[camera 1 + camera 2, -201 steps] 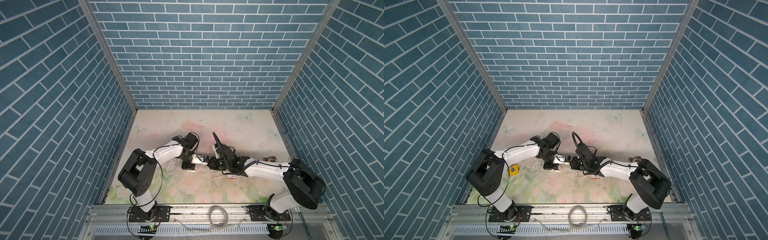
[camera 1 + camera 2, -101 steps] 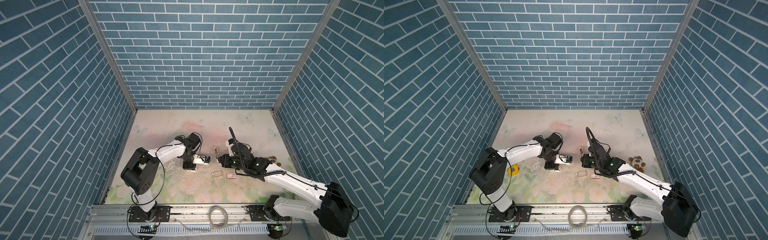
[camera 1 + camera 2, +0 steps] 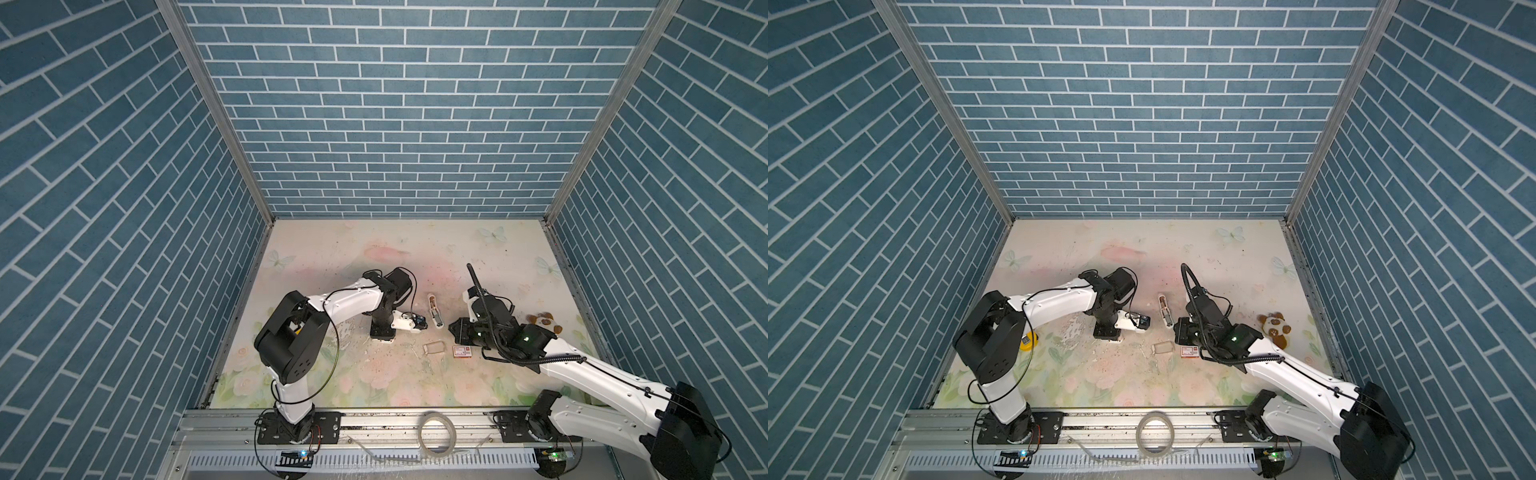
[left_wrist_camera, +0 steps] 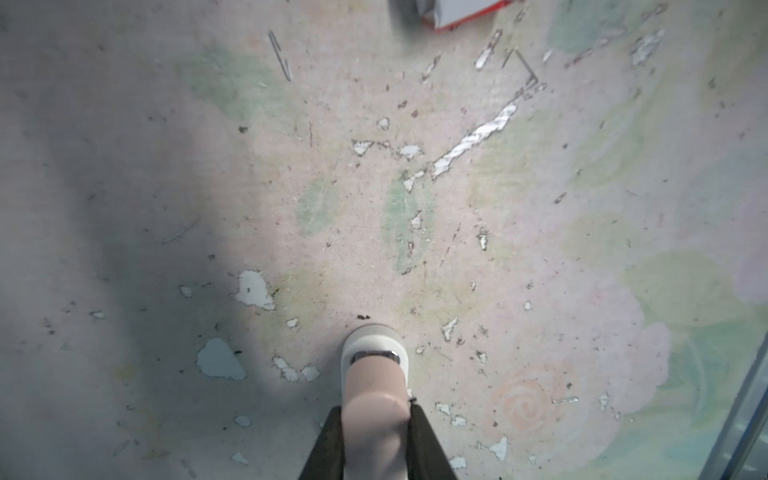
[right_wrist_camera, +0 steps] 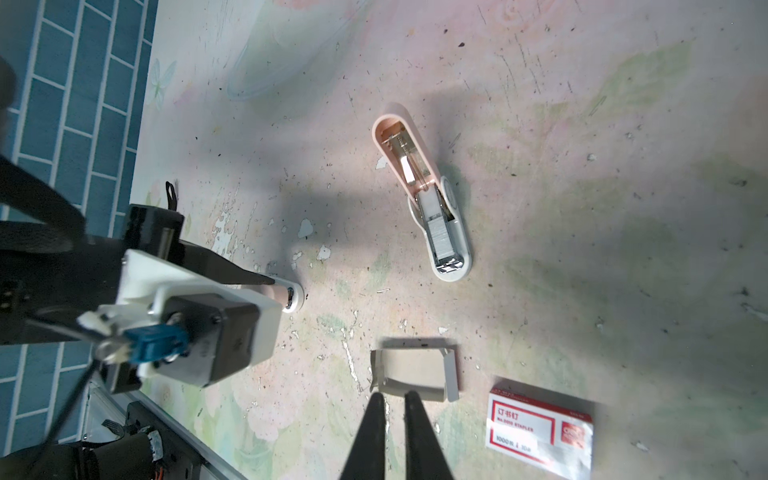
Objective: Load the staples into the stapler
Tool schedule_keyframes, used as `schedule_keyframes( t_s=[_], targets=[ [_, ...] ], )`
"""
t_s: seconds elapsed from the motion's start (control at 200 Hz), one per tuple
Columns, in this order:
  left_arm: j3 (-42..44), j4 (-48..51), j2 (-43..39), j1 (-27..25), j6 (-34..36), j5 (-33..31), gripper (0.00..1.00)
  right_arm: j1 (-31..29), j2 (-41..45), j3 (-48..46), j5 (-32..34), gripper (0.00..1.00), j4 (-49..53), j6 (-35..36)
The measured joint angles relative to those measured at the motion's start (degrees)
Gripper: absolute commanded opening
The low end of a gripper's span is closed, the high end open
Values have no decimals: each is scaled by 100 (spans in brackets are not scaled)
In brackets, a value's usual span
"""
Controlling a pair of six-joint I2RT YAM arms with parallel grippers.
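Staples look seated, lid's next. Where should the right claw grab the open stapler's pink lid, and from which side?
Take the pink lid near its rounded free end, pinching across its narrow width from above. It appears to lie folded back, hollow side up, so its long parallel edges are exposed; the hinge end by the white base and staples is crowded.

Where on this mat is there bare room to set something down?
Bare: the wide far strip between the open stapler and the back wall, and the near band between the red-and-white box and the front rail. Crowded: the middle, where stapler, grey box tray and box cluster by the left gripper, holding a pink-and-white piece, and the right gripper.
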State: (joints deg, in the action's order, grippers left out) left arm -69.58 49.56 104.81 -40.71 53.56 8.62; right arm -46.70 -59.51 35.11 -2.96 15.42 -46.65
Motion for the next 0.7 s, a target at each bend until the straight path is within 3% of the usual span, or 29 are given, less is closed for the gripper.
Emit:
schedule_keyframes(
  t_s=[0.7],
  targets=[
    [-120,111,-46,-111,-173,-315,5,37,411,-109,122,13,96,22]
  ],
)
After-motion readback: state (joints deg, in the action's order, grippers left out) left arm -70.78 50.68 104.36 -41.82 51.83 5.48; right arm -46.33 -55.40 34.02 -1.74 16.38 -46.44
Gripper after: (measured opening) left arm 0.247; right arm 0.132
